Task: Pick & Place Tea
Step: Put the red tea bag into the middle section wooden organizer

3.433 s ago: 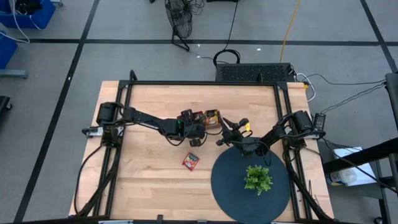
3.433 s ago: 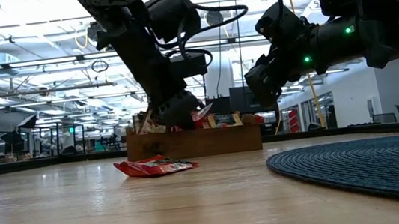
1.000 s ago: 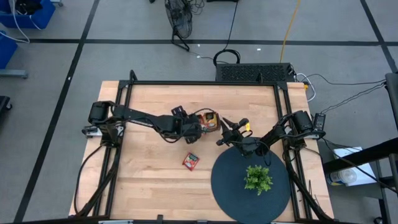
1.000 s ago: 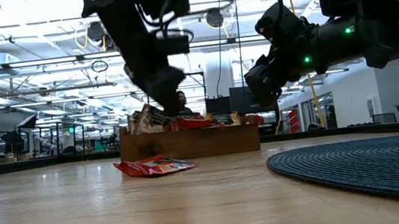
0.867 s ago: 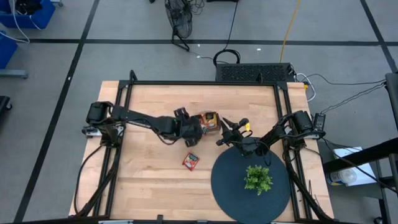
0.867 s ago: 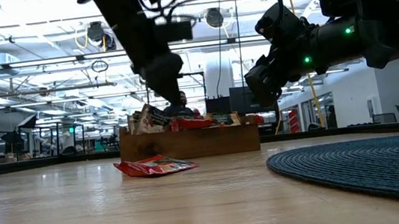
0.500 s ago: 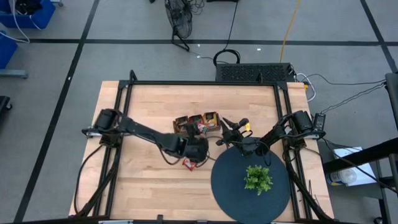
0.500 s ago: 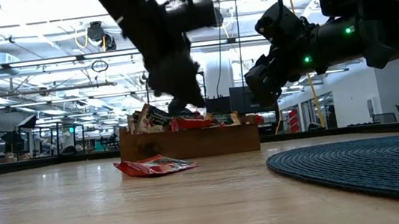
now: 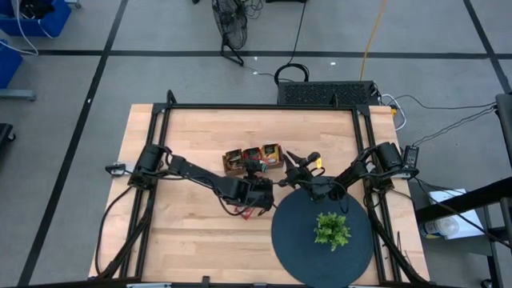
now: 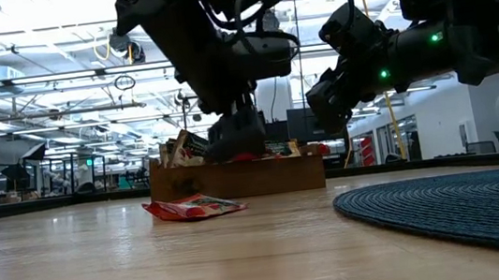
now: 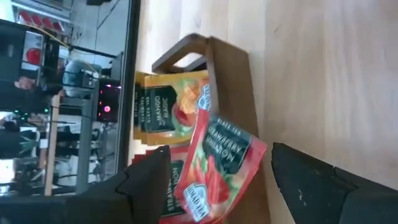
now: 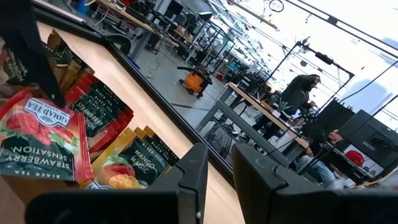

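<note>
While most tea sachets [image 12: 93, 118] already sit in the wooden tray [image 9: 253, 156], one red sachet [image 10: 193, 207] lies on the table [image 9: 184, 136] — not yet placed. Left gripper [image 11: 217, 180] hovers above the tray, fingers wide, empty. Right gripper [image 12: 214, 168], nearly closed, empty, waits beside the tray; dark mat [image 9: 296, 240] crowds that side.

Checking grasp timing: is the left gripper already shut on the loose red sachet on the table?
No. In the low view the red sachet lies flat on the table, with the left gripper above the tray, fingers open.
</note>
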Robot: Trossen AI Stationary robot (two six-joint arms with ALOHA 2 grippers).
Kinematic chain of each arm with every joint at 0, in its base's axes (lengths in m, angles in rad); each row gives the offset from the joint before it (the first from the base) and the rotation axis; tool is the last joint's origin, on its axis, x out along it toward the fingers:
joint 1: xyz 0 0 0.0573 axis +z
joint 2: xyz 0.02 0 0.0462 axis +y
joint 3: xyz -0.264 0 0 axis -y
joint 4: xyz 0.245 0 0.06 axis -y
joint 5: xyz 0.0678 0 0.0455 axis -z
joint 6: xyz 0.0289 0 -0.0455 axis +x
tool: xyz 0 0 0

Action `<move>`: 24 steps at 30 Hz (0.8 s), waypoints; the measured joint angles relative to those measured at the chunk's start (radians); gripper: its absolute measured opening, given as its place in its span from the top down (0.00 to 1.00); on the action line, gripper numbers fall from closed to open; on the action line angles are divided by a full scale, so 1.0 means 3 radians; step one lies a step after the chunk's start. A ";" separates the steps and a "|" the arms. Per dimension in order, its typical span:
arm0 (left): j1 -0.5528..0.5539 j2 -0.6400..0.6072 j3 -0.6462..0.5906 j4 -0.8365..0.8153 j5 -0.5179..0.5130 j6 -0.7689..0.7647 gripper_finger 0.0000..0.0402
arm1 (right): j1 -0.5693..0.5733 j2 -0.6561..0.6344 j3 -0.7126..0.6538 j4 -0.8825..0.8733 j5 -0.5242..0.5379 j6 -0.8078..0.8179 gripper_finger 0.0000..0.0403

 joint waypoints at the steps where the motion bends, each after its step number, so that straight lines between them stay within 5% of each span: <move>1: -0.0001 0.0000 0.0000 0.0043 0.0011 0.0002 0.32 | -0.0001 0.0000 0.0000 0.0001 0.0000 -0.0001 0.85; 24: 0.0200 0.0031 -0.0006 0.0072 0.0381 -0.0193 0.32 | -0.0001 0.0000 0.0000 -0.0005 0.0000 -0.0001 0.85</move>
